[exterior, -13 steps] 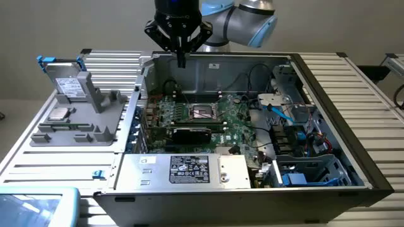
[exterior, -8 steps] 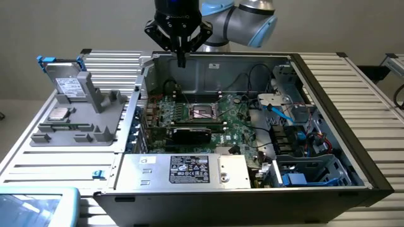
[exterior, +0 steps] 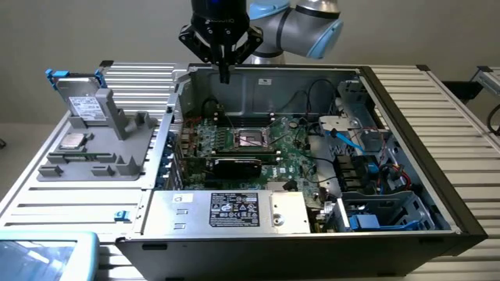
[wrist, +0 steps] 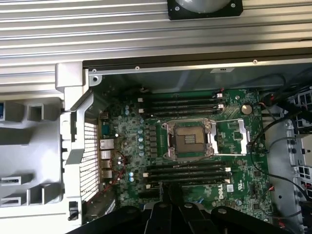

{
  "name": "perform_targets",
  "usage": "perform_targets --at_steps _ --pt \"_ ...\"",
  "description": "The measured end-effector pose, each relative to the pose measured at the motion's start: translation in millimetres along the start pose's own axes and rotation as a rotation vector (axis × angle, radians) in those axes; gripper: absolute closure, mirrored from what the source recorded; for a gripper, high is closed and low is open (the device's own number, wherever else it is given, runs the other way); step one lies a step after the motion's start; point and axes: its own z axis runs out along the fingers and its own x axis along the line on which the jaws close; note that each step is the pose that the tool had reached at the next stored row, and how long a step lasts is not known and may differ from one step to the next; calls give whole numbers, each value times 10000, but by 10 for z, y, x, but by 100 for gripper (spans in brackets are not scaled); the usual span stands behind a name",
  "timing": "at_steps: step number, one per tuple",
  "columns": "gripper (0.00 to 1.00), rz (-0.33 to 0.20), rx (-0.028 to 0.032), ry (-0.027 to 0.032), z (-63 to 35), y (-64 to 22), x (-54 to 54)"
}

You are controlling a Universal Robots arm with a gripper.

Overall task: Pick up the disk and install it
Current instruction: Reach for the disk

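The hand [wrist: 171, 195], its black fingers pressed together and gripping nothing, hangs over the open computer case [exterior: 266, 88], above the motherboard [wrist: 195, 141]. One disk [exterior: 84, 99] stands in a grey holder [exterior: 125, 161] on the surface [exterior: 70, 196] at the exterior view's left. Its long axis is upright, its blue tabs are topmost, and its label faces the camera.

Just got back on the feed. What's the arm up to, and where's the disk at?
The arm's gripper hangs shut and holds nothing, above the rear of the open computer case, looking down on the motherboard. The disk stands upright in the grey fixture on the exterior view's left, outside the case and apart from the gripper. It has not been picked up yet.
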Motion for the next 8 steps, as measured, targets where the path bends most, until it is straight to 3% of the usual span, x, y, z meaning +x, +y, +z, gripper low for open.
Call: perform_targets --at_steps 2,8 --pt "89 0 0 2 0 3 25" --pt "89 3 2 24 4 68 278"
